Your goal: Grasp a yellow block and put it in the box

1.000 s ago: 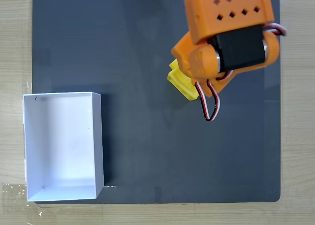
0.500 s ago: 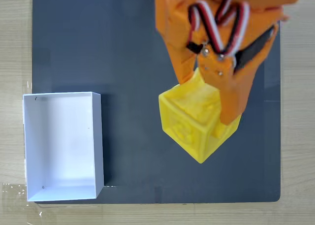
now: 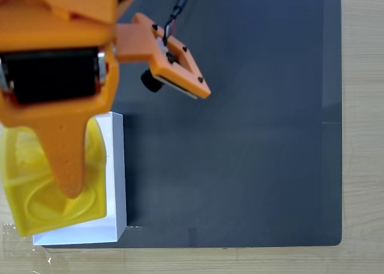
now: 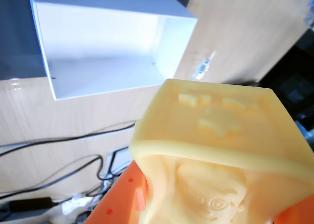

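My gripper (image 3: 72, 187) pinches the yellow block (image 3: 36, 196) by opposite faces above the box (image 3: 117, 166); soft, light, probably rubbery plastic

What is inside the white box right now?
In the wrist view the white rectangular open-topped box shows a bare white bottom. In the fixed view the orange gripper, holding the bright yellow plastic block above, covers most of the interior.
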### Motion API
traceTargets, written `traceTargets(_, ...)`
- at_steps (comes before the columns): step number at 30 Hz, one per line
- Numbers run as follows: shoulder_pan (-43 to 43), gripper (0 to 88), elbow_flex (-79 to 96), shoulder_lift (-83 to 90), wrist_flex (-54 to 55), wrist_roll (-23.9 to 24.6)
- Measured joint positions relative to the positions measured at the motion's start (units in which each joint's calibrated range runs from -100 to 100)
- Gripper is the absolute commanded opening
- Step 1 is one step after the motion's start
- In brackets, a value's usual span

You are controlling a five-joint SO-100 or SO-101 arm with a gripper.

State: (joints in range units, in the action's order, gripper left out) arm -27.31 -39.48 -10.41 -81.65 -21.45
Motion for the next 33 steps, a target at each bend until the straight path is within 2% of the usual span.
traceTargets(12,-5.58,19.2,0.09,-16.94,14.63,0.00)
traceTargets(25,-4.68,19.8,0.09,-27.05,18.00,-0.05)
traceTargets(27,-3.96,24.2,0.09,-27.81,18.17,-0.05)
traceTargets(33,-3.06,46.1,0.09,-28.49,18.00,-0.05)
